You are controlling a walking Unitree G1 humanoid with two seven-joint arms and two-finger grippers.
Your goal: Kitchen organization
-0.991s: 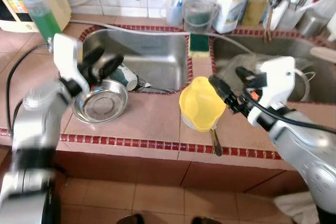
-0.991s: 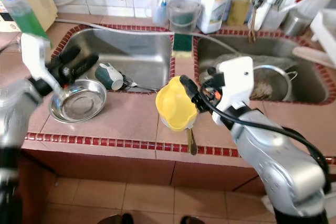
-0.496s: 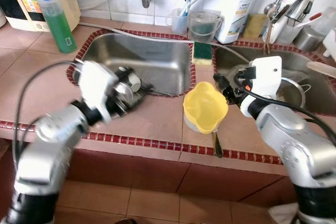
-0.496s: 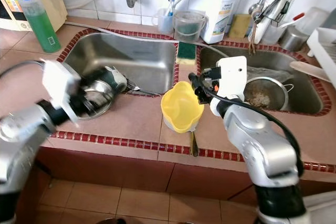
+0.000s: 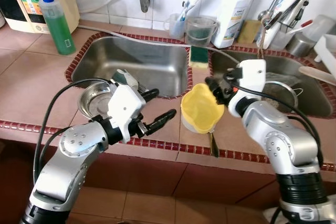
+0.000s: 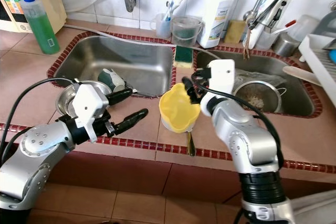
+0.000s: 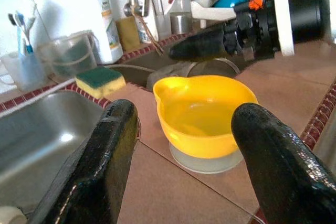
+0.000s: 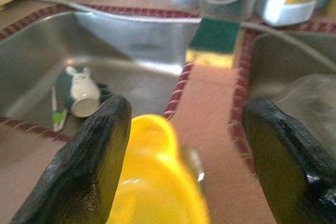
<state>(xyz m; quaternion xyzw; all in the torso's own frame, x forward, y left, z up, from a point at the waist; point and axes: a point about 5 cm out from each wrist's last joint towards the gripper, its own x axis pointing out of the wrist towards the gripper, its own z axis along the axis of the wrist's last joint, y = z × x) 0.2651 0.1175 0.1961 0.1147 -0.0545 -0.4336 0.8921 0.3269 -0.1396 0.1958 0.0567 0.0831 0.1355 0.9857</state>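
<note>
Moved: left gripper (image 5: pixel 158 108) has come off the steel bowl (image 5: pixel 93 99) and now reaches across the counter's front edge toward the yellow bowl (image 5: pixel 201 109).
Left gripper state: fingers spread wide, holding nothing.
Right gripper (image 5: pixel 214 88): fingers parted, poised at the yellow bowl's far rim; whether they touch it cannot be told.
Yellow bowl: on the counter (image 5: pixel 157 124) between the two sinks, near the front edge, stacked on a clear container.
Steel bowl: at the left sink's (image 5: pixel 136 66) front corner.
Green mug (image 6: pixel 110 78): lying in the left sink.
Sponge (image 5: pixel 199 55): on the divider's back end.
</note>
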